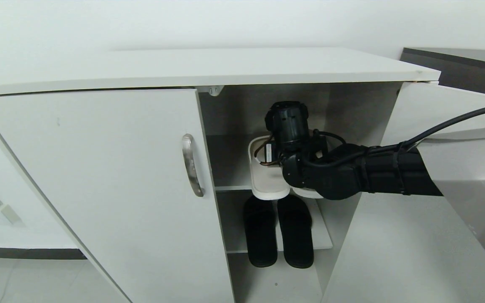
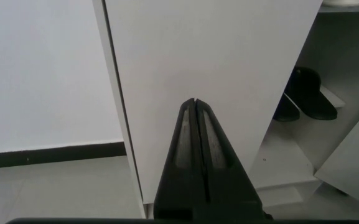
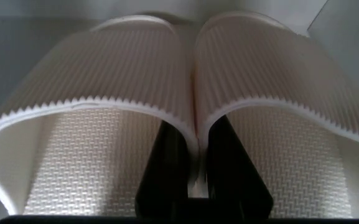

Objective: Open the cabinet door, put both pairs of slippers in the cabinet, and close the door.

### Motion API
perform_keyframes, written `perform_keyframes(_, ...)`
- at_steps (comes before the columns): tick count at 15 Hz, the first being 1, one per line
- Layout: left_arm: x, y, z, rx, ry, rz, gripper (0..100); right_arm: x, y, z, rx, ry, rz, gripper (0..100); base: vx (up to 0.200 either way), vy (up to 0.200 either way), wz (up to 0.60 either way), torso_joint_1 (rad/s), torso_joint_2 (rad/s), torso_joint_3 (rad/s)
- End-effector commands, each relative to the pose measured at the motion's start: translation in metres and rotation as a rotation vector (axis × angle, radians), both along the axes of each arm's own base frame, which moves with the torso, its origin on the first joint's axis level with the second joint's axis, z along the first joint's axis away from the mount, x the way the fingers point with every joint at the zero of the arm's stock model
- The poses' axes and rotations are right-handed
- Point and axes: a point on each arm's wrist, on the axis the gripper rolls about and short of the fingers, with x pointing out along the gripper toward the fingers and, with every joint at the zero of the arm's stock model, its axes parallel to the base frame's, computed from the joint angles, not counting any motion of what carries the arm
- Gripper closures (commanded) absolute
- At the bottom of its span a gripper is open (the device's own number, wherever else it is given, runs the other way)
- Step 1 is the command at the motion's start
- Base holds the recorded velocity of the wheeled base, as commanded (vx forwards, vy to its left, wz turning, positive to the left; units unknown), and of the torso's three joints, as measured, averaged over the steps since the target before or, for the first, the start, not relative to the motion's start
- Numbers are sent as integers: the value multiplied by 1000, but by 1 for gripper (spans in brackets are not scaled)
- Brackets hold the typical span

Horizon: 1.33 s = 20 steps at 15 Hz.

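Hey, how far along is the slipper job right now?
Done: the right cabinet door stands open and the black slippers lie on the lower shelf. In hand: the right pincer is clamped on the white slippers at the upper shelf, not yet released. Left: let go, withdraw, close the door. The left pincer is shut, holding nothing.

white slippers (image 1: pixel 267 185): right one mostly behind the right arm (image 1: pixel 351 172).
black slippers (image 1: pixel 278 235): far ends hidden below the white pair.
left door (image 1: pixel 99 189): bottom cut off.
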Motion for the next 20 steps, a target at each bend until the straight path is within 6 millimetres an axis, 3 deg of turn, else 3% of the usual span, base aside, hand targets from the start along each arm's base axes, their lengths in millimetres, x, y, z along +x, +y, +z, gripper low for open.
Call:
perform_keyframes(1, 0, 0, 0, 0, 1, 0, 100, 4, 1, 1, 6, 1, 10, 100, 0, 0, 0, 0, 0, 0)
perform_keyframes(8, 0, 0, 0, 0, 3, -1, 100, 10, -1, -1, 9, 11, 27, 100, 0, 0, 0, 0, 0, 0)
perform_keyframes(9, 0, 0, 0, 0, 1, 0, 100, 10, -1, -1, 9, 11, 27, 0, 0, 0, 0, 0, 0, 0)
perform_keyframes(16, 0, 0, 0, 0, 3, -1, 100, -3, 0, -1, -5, 27, 42, 0, 0, 0, 0, 0, 0, 0)
perform_keyframes(20, 0, 0, 0, 0, 1, 0, 100, -35, -1, 7, -18, 31, 53, 0, 0, 0, 0, 0, 0, 0)
